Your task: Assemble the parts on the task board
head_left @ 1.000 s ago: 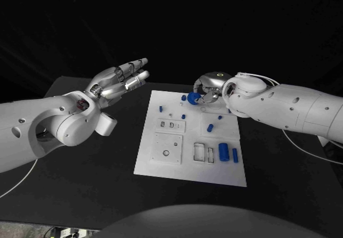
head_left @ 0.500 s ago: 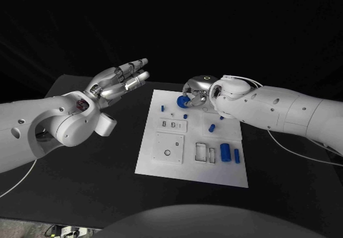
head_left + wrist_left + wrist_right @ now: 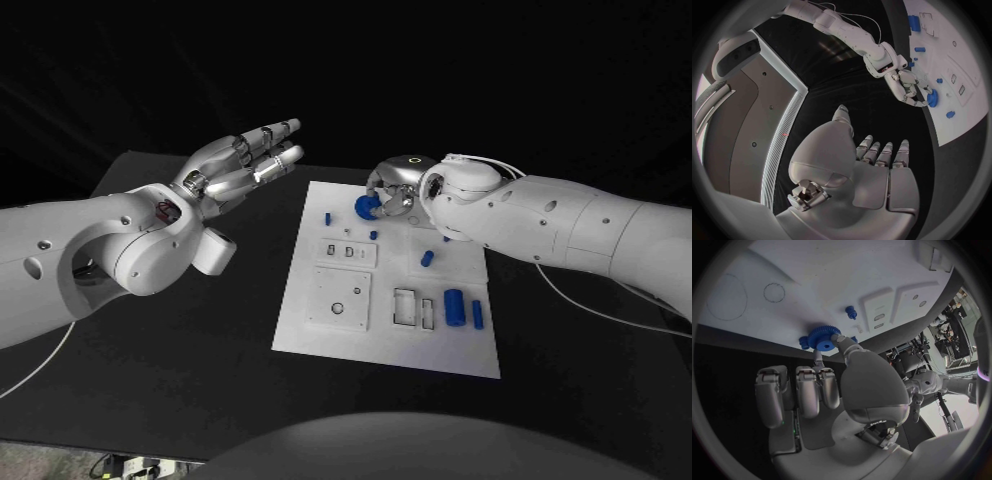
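The white task board point(image 3: 382, 338) lies in the middle of the black table. My right hand point(image 3: 395, 186) hovers over the board's far edge and pinches a blue gear point(image 3: 368, 207) between thumb and a finger; the right wrist view shows the gear point(image 3: 821, 337) at the fingertips just above the board point(image 3: 829, 270), near a small blue peg point(image 3: 851, 312). More blue parts lie on the board: small pegs point(image 3: 327, 217) point(image 3: 426, 258) and a larger cylinder point(image 3: 454, 306). My left hand point(image 3: 238, 163) is raised left of the board, fingers spread, holding nothing.
The board has recessed slots point(image 3: 411, 307) and a round socket plate point(image 3: 338, 298) near its front half. A thin blue bar point(image 3: 477, 314) lies beside the cylinder. Black table surface surrounds the board on all sides.
My right hand has carried the blue gear leftward and slightly nearer, along the board's far end. The left arm has stayed still.
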Robot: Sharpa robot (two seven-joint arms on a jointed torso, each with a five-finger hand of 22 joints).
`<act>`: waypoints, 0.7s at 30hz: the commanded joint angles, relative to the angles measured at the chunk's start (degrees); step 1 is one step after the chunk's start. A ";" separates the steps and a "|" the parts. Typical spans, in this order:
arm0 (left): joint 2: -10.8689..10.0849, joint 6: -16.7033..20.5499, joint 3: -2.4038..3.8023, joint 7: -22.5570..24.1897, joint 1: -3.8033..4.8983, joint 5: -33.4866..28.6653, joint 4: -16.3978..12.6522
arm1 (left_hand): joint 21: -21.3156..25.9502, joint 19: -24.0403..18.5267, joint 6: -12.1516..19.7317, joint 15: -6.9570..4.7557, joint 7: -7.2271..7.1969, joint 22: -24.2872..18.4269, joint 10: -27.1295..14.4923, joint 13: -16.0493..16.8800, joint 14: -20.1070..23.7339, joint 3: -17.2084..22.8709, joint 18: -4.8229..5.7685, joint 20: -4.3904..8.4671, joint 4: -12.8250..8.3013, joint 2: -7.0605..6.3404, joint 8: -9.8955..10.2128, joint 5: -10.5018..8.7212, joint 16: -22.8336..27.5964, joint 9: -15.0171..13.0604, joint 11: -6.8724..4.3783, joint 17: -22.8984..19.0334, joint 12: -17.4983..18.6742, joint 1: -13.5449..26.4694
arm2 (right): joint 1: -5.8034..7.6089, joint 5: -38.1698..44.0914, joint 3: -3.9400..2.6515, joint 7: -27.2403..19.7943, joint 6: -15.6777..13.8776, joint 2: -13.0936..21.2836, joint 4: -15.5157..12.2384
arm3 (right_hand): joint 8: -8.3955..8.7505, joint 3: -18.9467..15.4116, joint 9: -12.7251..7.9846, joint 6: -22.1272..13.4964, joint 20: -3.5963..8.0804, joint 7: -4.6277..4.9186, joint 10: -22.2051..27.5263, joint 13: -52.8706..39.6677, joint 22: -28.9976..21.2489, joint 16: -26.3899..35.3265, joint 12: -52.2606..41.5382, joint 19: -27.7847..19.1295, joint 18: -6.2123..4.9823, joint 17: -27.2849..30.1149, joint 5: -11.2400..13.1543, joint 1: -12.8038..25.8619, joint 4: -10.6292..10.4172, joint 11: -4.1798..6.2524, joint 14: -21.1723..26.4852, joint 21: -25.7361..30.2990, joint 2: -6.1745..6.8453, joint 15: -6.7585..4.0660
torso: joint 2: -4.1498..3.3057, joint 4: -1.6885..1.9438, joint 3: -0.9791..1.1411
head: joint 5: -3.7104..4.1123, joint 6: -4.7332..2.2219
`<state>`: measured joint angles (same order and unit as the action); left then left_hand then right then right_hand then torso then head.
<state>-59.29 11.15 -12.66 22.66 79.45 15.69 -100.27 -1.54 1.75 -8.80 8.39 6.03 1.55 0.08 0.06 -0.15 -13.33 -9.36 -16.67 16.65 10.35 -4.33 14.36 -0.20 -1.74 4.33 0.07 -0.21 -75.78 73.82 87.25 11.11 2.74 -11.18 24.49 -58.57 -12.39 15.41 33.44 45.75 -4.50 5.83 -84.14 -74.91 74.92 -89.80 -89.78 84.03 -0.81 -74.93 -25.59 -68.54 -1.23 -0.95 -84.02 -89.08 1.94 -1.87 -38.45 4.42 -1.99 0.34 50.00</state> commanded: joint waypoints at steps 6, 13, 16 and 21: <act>0.39 -1.28 0.04 -0.20 0.07 0.59 -0.58 | -0.42 0.32 -0.13 0.35 0.53 -0.31 -0.08 -0.06 0.09 -0.45 -0.84 -0.09 -0.03 0.39 -0.40 0.56 0.10 0.02 0.73 -0.02 0.21 -0.41 | -0.19 0.17 0.04 0.14 1.74 -0.16 0.26 | 7.03 1.57 -5.12 -6.29 -0.52 0.07 -5.86 -15.09 14.31 -0.20 -0.22 4.36 0.22 -15.07 0.83 0.31 0.15 -0.38 -5.98 0.85 1.23 0.38 | -0.01 0.02 -0.02 | 0.04 0.00; 0.34 -1.13 0.04 -0.20 0.07 0.65 -0.33 | -0.47 0.36 -0.13 0.34 0.63 -0.29 -0.08 -0.06 0.06 -0.49 -0.81 -0.09 -0.09 0.40 -0.42 0.76 0.06 0.02 0.87 0.00 0.21 -0.61 | -0.29 0.08 0.04 -0.42 1.42 0.13 0.01 | 8.80 1.22 -8.64 -8.68 0.10 -0.93 -5.86 -15.09 14.06 -0.20 -0.22 3.82 0.03 -15.07 4.45 0.75 -0.01 0.49 -5.98 1.46 1.13 -0.33 | -0.05 0.09 -0.03 | 0.01 0.00; 0.39 -1.14 0.04 -0.19 0.07 0.65 -0.22 | -0.51 0.41 -0.10 0.33 0.65 -0.27 -0.07 -0.05 0.05 -0.49 -0.81 -0.09 -0.11 0.39 -0.41 0.79 0.04 0.03 0.91 0.01 0.20 -0.66 | -0.32 -0.01 0.04 -0.77 0.82 0.35 -0.09 | 8.72 0.91 -9.44 -8.67 0.22 -0.95 -5.86 -15.09 14.03 -0.20 -0.22 3.74 0.01 -15.07 6.06 0.93 -0.15 0.55 -5.98 1.56 1.06 -0.41 | -0.04 0.03 -0.01 | -0.10 0.00; 0.47 -1.12 0.04 -0.18 0.07 0.66 -0.05 | -0.54 0.44 -0.12 0.33 0.68 -0.25 -0.06 -0.04 0.03 -0.51 -0.81 -0.09 -0.12 0.38 -0.43 0.80 0.01 0.02 0.97 0.03 0.19 -0.73 | -0.42 -0.29 0.05 -1.58 -0.78 1.07 -0.47 | 8.59 -0.34 -11.03 -7.93 0.28 -0.86 -5.86 -15.09 13.92 -0.20 -0.22 3.52 -0.07 -15.07 12.33 1.65 -0.95 0.52 -5.98 1.82 0.69 -0.39 | -0.01 0.03 -0.01 | -0.18 0.00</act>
<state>-58.96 10.92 -12.68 22.14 79.45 16.04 -100.30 -1.78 1.75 -9.01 8.39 6.23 1.55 -0.09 0.06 -0.15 -13.50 -9.36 -16.67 16.49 10.71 -4.55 14.95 -0.20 -1.78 4.91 0.09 -0.21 -76.14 73.47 87.09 11.14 2.30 -10.79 25.33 -58.84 -3.74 15.46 22.64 37.34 -4.49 4.90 -83.98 -74.90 74.91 -89.80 -89.78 84.03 -0.81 -74.92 -14.25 -67.38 -2.17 -0.75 -83.93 -87.51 2.70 -1.97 -38.46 4.45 -2.01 0.24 50.00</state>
